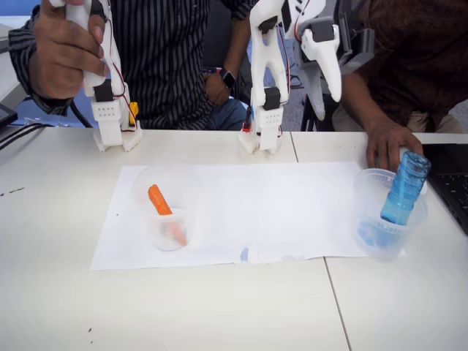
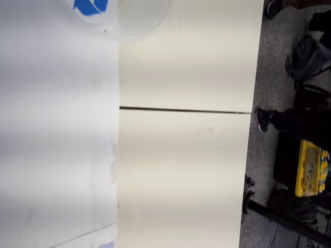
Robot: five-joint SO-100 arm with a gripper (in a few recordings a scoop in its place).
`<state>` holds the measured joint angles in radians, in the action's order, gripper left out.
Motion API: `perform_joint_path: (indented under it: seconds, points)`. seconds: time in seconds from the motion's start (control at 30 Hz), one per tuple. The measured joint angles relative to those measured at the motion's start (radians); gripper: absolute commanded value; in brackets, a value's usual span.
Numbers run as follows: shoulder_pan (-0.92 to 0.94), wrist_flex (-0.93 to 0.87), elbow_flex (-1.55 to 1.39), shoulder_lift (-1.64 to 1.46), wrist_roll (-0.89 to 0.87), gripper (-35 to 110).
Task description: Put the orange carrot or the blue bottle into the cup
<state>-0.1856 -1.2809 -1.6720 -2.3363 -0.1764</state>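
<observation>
The blue bottle (image 1: 404, 189) stands tilted inside the cup (image 1: 369, 191), a wide clear cup with a blue mark on its base, at the right end of the white paper. The orange carrot (image 1: 159, 200) leans in another clear cup (image 1: 170, 232) on the left of the paper. My white gripper (image 1: 323, 80) hangs high above the table's back edge, left of and well above the bottle, holding nothing; its jaws overlap from this angle. In the wrist view the cup's rim (image 2: 150, 23) and its blue mark (image 2: 90, 5) show at the top edge.
A person's hand (image 1: 387, 142) rests on the table just behind the bottle. The white paper (image 1: 241, 212) covers the table's middle. A black laptop (image 1: 450, 183) lies at the right edge. In the wrist view the table edge drops to a cluttered floor (image 2: 295, 155).
</observation>
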Motion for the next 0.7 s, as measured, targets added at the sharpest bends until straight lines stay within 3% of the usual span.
perform_joint_path:
  seconds: [0.37, 0.7]
  points:
    - [0.167, -0.061, -0.273, -0.291, 0.018, 31]
    - [0.186, 0.130, -0.718, -0.699, 0.018, 31]
